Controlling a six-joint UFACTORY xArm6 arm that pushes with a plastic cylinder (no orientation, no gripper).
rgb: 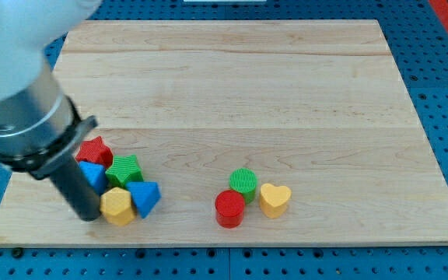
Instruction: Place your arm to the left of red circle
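The red circle (229, 208) is showing as a short ribbed cylinder, standing upright near the wooden board's (232, 85) bottom edge. It is touching the green circle (243, 181) above it and sitting just beside the yellow heart (274, 199). My tip (89, 215) (a bare rod, nothing held) is resting well to its left, touching the yellow hexagon (117, 205). A blue perforated table (442, 93) is surrounding the board.

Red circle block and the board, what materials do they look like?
Red circle block: looks like plastic, likely 3D-printed; fine ridges on its sides, matte. Board: pale wood with visible grain and plank seams, smooth and unpainted. My tip is far to the block's left.
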